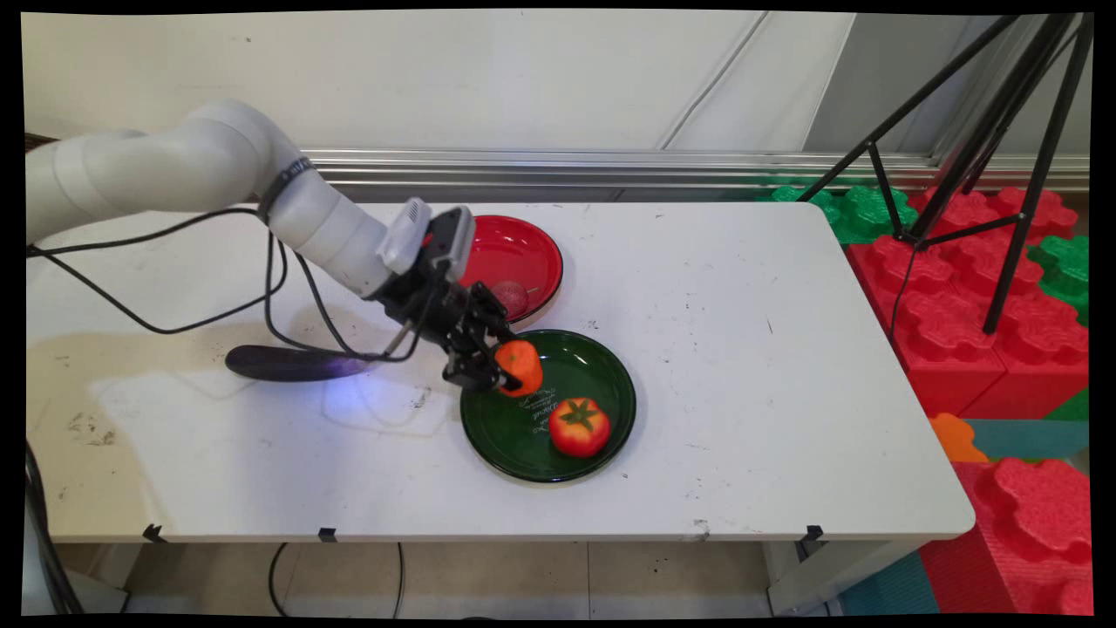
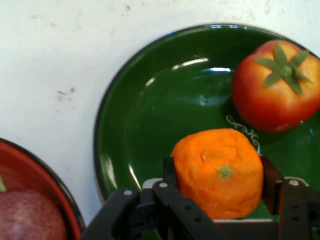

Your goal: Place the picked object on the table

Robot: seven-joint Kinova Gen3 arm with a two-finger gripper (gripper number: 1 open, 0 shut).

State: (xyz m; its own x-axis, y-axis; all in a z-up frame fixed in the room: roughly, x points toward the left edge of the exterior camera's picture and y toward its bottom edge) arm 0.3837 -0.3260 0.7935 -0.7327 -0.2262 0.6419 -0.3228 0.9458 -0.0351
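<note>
Gripper: your gripper (image 1: 513, 371) is clamped on the orange fruit (image 1: 520, 366), one finger each side; hand view shows the fingers (image 2: 170, 172) pressed vs. its flanks w/ the small green stem mark facing the cam.
Orange fruit: held just over the green plate (image 1: 602, 358), above the plate's left part, near the rim closest to the arm. Can't tell if it touches the plate surface or hangs a bit above.
Green plate: you see it approx. mid-table, glossy dark green w/ black rim, white script on its floor next to the held fruit.
Tomato (image 1: 579, 426): sits in the green plate, on the near-right side, upright w/ green calyx up. Close to the orange fruit but apart from it.
Red plate (image 1: 532, 253): just behind the green plate, rims nearly touching; arm's wrist covers its left part.
Dark red fruit (image 1: 511, 296): lies in the red plate, on the side nearest the green plate; in hand view it shows at bottom-left corner.
Eggplant (image 1: 288, 362): dark purple, long, lies flat on the table (image 1: 785, 392) well left of the green plate, under the hanging cables.
</note>
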